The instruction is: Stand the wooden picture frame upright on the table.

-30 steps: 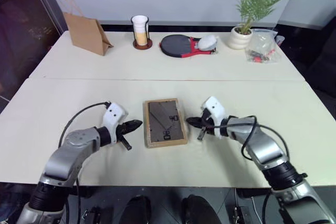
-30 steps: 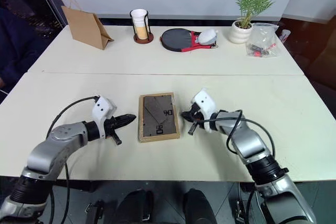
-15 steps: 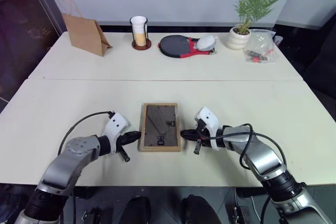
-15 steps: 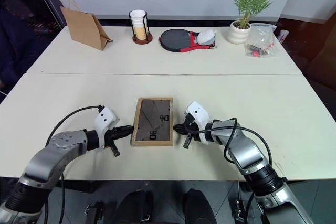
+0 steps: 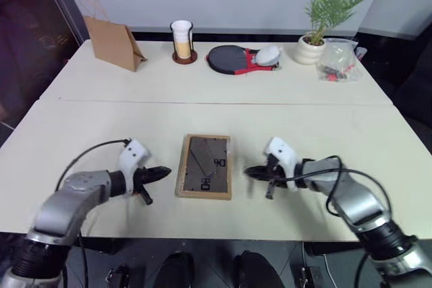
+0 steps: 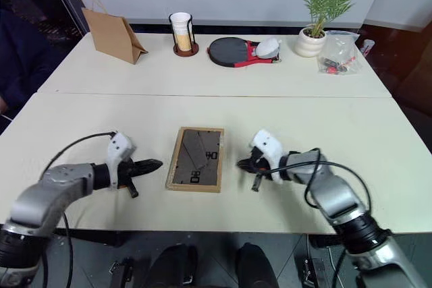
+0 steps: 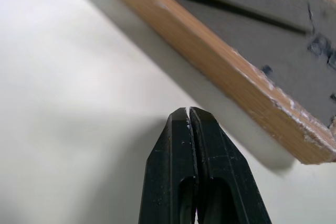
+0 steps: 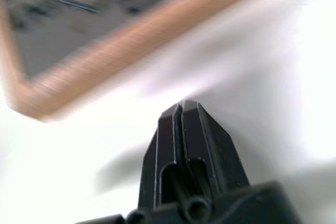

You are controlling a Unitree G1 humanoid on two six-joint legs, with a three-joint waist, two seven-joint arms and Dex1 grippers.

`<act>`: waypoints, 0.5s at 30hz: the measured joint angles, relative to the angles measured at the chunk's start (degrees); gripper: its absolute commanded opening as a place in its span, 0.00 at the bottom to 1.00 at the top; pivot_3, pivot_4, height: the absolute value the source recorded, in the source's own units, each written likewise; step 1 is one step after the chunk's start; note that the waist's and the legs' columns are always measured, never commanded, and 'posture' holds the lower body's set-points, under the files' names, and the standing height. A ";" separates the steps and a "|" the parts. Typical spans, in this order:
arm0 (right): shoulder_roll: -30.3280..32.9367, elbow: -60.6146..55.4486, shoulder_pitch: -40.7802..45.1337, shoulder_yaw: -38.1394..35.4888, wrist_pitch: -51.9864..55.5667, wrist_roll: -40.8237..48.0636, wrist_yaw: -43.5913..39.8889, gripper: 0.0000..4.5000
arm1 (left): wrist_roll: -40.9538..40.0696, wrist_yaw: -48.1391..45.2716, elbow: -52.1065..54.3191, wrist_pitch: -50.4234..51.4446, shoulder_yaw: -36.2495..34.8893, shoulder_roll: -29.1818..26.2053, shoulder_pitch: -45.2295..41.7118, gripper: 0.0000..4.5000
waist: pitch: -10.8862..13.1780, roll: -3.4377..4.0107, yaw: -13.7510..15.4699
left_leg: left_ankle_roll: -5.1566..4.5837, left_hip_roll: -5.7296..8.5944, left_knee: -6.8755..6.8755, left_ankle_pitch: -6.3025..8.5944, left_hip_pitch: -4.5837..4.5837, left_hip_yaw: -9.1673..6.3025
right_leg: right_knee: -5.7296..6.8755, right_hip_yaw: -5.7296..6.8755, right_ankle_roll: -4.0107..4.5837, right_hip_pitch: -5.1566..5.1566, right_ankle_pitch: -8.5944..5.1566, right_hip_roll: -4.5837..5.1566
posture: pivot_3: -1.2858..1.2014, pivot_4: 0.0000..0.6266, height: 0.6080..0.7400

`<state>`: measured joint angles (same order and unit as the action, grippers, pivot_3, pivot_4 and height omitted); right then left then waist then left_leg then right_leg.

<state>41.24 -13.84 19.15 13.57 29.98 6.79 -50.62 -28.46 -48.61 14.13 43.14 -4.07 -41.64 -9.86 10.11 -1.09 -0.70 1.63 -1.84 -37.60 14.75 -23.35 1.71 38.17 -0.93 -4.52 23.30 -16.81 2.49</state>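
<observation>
The table (image 5: 81, 133) carries the frame (image 5: 204, 166) flat on its near slab, about midway across its depth, dark back up with the stand folded against it. Both grippers sit low over the tabletop on either side of it: the left gripper (image 5: 164, 171) just off the frame's left edge, the right gripper (image 5: 249, 173) a little clear of the right edge. Each has its fingers pressed together on nothing, tips aimed inward at the frame. In the left wrist view the joined tips (image 7: 188, 116) stop just short of the wooden edge, not touching it.

The step in hand looks like getting a hold on a frame that lies flush, with no lip to pinch. To do it well, I judge one gripper should brace one long edge while the other works under the opposite edge, so the frame tips up and does not skate across the smooth top. The fingers need to part before any pinch. Since the back faces up, swinging the stand out before or during the lift would let the frame rest on it; the risk is it flopping face-down again or sliding toward the near edge.

Small dark markings sit on the backing, perhaps numerals, but too small to read with confidence. No brand shows.
</observation>
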 measured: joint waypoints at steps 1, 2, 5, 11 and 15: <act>0.59 0.00 0.56 -0.57 -0.91 -0.41 -0.01 0.00 | -2.28 -0.55 -0.01 2.47 -1.22 -0.21 -0.90 0.20 | 0.00 0.00 -0.05 | 0.00 0.00 0.00 0.00 0.01 0.00 | 0.01 0.00 0.00 0.00 0.00 0.00 | 0.52 0.24 1.00; 0.83 -0.02 1.09 -0.84 -1.96 -0.87 -0.01 0.00 | -4.27 -0.96 -0.02 4.83 -1.99 -0.21 -1.97 0.31 | 0.00 0.00 -0.17 | 0.00 -0.02 0.00 0.00 0.01 0.00 | 0.02 0.00 0.00 0.00 0.00 -0.04 | 0.52 0.24 1.00; 2.14 0.01 1.64 -0.55 -5.14 -2.45 -0.54 0.00 | -11.09 -1.28 -0.51 13.96 -3.54 0.05 -4.62 0.65 | 0.00 0.00 -0.25 | 0.00 -0.02 -0.01 0.00 0.01 -0.03 | 0.04 0.00 0.00 0.01 0.00 -0.06 | 0.52 0.24 1.00; 2.62 0.47 1.87 2.63 -9.13 -4.90 -3.49 0.00 | -20.32 5.81 -9.05 36.45 -9.27 3.95 -14.76 0.99 | 0.00 -0.01 -0.21 | -0.04 -0.01 -0.29 0.02 -0.03 -0.07 | 0.09 0.05 -0.04 -0.08 0.01 -0.09 | 0.52 0.24 1.00; 1.85 1.07 2.02 6.47 -9.69 -7.18 -4.96 0.00 | -21.91 10.52 -12.71 46.53 -11.35 7.03 -18.54 0.99 | 0.00 -0.01 -0.25 | -0.04 0.00 -0.34 0.02 -0.02 -0.08 | 0.12 0.05 -0.06 -0.10 0.03 -0.09 | 0.52 0.24 1.00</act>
<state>43.09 -12.77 21.17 20.04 20.30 -0.40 -55.58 -50.37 -38.09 1.41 89.67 -15.42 -34.61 -28.40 10.11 -1.10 -0.94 1.59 -1.85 -37.94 14.77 -23.37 1.64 38.29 -0.88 -4.58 23.20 -16.79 2.40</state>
